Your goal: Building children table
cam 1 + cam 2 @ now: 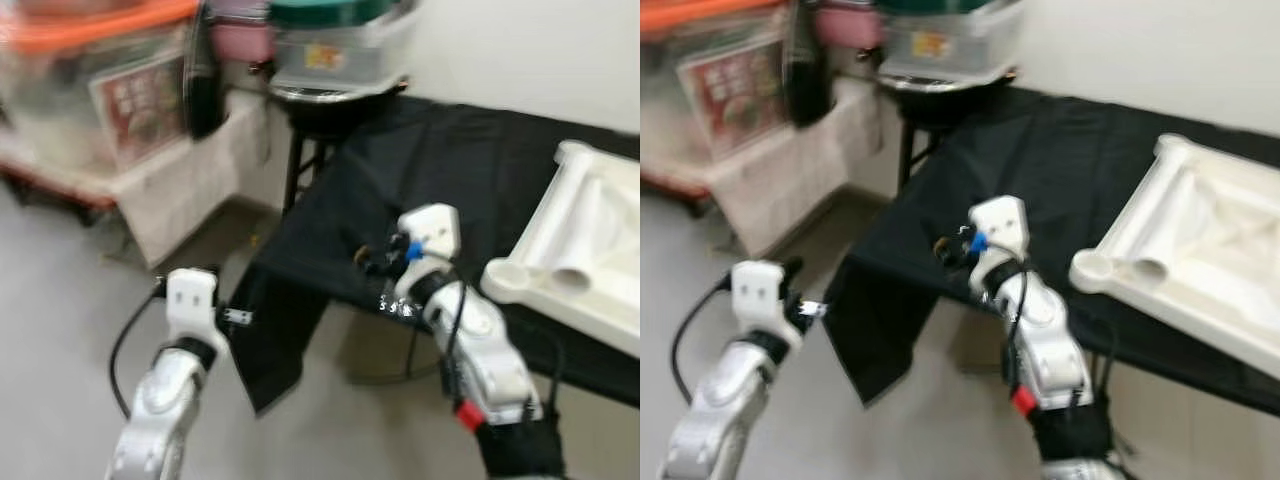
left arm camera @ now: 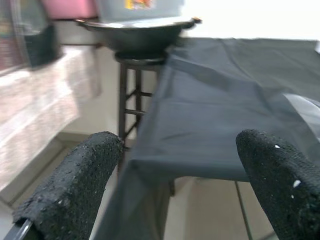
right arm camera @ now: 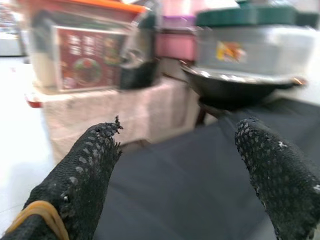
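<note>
We take the black-draped table (image 1: pixel 470 170) as our landmark: one white children's tabletop (image 1: pixel 590 250) lies upside down on its far right side, its moulded ribs and round leg sockets facing up, one corner socket close to the table's front edge. We count one such tabletop, and we cannot make out any loose legs. Our right gripper (image 3: pixel 175 165) hangs over the table's front left part, its two black fingers (image 3: pixel 80 180) spread apart and holding nothing; our left gripper (image 2: pixel 172 175) waits off the table's left corner, over the floor (image 1: pixel 60 330), fingers also apart and empty. Behind the table's left end, one dark wok (image 2: pixel 135 35) sits on a stool, with plastic bins stacked above it. We judge the tabletop to be rigid moulded plastic, light for its bulk, smooth and a little slippery but not fragile. We would grip it by the raised outer rim or a rib near a corner socket, where the fingers can close over an edge, ideally with both grippers on opposite sides.
</note>
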Available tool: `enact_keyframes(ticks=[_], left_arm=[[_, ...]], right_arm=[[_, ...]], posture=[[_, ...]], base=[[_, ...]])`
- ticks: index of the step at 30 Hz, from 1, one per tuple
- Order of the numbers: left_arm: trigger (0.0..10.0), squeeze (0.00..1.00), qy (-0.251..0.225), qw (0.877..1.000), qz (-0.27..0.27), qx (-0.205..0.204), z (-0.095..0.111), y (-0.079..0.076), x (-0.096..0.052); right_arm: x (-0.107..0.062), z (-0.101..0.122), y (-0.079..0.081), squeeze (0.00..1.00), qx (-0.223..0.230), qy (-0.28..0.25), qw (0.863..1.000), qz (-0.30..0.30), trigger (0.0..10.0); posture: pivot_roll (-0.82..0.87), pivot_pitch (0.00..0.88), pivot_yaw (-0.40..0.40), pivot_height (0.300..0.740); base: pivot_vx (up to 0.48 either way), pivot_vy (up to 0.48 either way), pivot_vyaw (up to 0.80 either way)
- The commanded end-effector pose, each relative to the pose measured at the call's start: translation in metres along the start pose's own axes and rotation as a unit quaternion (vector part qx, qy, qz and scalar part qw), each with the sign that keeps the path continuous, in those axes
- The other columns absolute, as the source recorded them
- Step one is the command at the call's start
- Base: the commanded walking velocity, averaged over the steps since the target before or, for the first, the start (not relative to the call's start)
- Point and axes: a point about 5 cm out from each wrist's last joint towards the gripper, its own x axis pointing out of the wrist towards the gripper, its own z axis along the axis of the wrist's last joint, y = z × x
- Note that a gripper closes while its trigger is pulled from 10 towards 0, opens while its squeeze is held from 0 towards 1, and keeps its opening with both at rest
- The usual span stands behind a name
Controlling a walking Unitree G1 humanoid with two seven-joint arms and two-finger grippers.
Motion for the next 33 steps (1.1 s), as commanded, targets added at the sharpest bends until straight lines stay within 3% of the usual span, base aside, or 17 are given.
enact_keyframes(ticks=[1,15,33], left_arm=[[10.0,0.0,0.007,1.0,-0.007,-0.004,-0.002,-0.004,0.0],[10.0,0.0,-0.013,1.0,-0.025,-0.003,0.007,-0.006,0.002],[10.0,0.0,-0.048,0.998,-0.032,-0.011,0.025,-0.004,0.004]], right_arm=[[-0.001,0.001,-0.004,0.0,-0.003,-0.002,1.0,-0.007,10.0],[0.001,0.005,-0.006,0.0,-0.004,-0.007,1.0,-0.011,10.0],[0.002,0.01,-0.009,0.0,-0.003,-0.02,1.0,-0.024,10.0]], posture=[[-0.01,0.084,0.045,0.74],[-0.02,0.088,0.044,0.74],[-0.02,0.093,0.041,0.74]], base=[[0.0,0.0,-0.8],[0.0,0.0,-0.8],[0.459,0.0,-0.43]])
